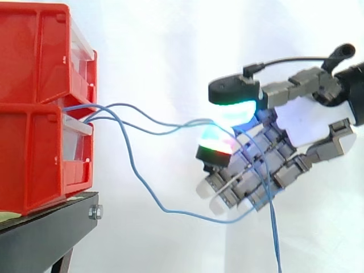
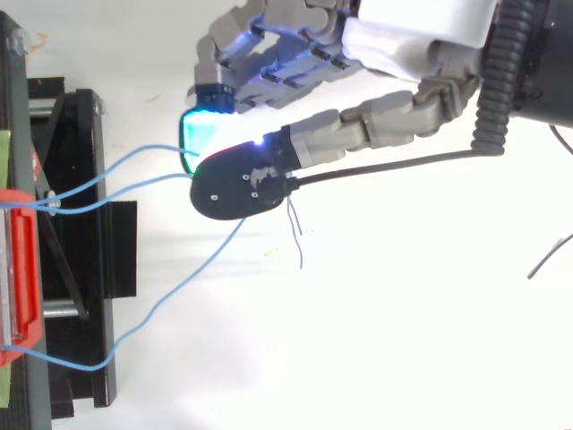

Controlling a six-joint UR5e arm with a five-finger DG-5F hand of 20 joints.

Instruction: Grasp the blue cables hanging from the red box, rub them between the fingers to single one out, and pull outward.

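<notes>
Rubbing step, looks like: thin blue cables (image 1: 114, 104) run from the stacked red plastic bins (image 1: 40, 142) to the robot hand (image 1: 278, 168), which pinches them between its pads (image 1: 236, 109) well clear of the bins. Next: isolate one strand, pull away.

A white curtain (image 1: 165, 51) is hanging bright and evenly lit behind everything, while a black stand (image 1: 48, 233) is sitting down at eight o'clock, a silver nut (image 1: 95, 212) glinting on its corner.
</notes>
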